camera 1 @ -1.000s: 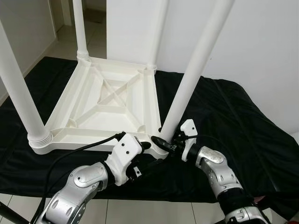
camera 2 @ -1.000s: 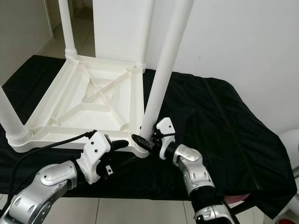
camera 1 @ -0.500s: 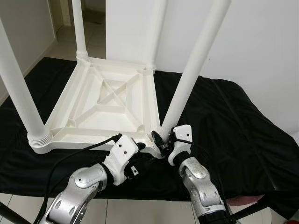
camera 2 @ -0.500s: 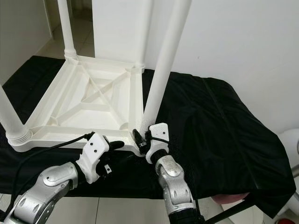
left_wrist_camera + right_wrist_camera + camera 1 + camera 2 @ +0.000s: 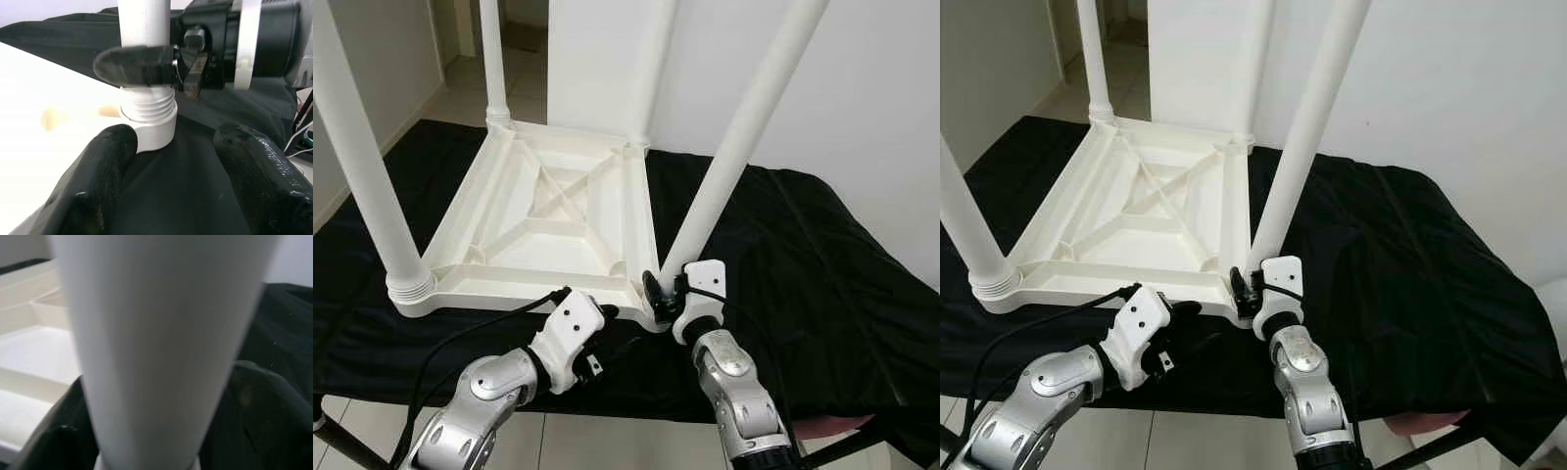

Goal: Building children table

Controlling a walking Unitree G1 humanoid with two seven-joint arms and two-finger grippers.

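Left to right. The tabletop (image 5: 533, 230) lies upside down on the black cloth (image 5: 803, 255) that covers the bench, ribbed underside up, so that its corner sockets face upward to take the legs. The near-left leg (image 5: 367, 166) and the far-left leg (image 5: 492, 59) stand upright in their corners; the far-right leg (image 5: 656, 69) rises at the fourth corner against the white wall.

The left hand (image 5: 607, 323) is low at the near edge, just beside the near-right corner. In its wrist view both fingers (image 5: 93, 196) are spread wide apart with nothing between them, pointing at the threaded collar (image 5: 149, 105) where the leg meets the socket. It holds nothing and appears placed to steady the corner, though contact with the tabletop cannot be confirmed.

The near-right leg (image 5: 744, 137) stands plumb like the others, though it may not yet be screwed fully home. The right hand (image 5: 658, 297) sits at its base, directly above the collar, with one finger (image 5: 134, 66) laid across the leg's front. The grip low on the leg is presumably chosen so that a wrist turn drives the thread. Its wrist view looks straight along the white shaft (image 5: 161, 342); the hand looks closed around the leg.

The task is judged near its end: three legs seated, the fourth being fastened.
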